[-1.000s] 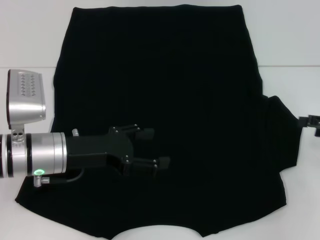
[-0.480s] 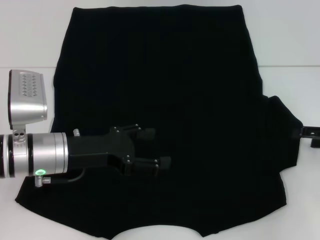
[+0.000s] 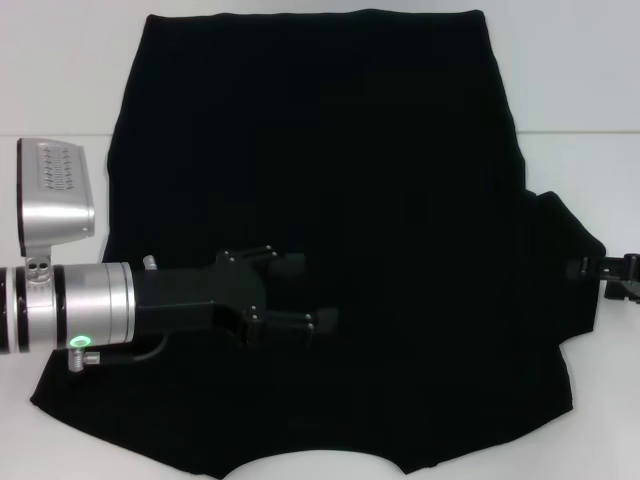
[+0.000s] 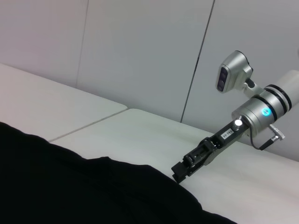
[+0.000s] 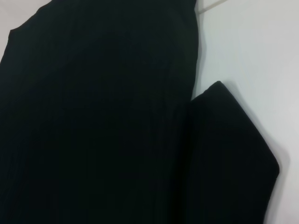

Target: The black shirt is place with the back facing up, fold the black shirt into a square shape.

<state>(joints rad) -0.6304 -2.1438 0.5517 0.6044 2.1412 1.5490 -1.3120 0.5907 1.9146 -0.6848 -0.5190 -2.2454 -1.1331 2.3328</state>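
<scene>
The black shirt (image 3: 330, 180) lies flat on the white table with its plain side up and no lettering showing. Its right sleeve (image 3: 565, 280) sticks out to the right, while the left side looks folded in. My left gripper (image 3: 310, 293) is open and empty, hovering over the shirt's lower left part. My right gripper (image 3: 598, 268) is at the tip of the right sleeve, low by the table. It also shows in the left wrist view (image 4: 181, 169), at the shirt's edge (image 4: 70, 186). The right wrist view shows the shirt (image 5: 93, 116) and sleeve (image 5: 229, 154).
The white table (image 3: 60, 90) shows bare on both sides of the shirt. A seam (image 3: 580, 133) runs across it. A pale panelled wall (image 4: 140, 56) stands behind the table in the left wrist view.
My right gripper has moved left, in to the tip of the right sleeve. My left gripper has hardly moved. The shirt lies as before.
</scene>
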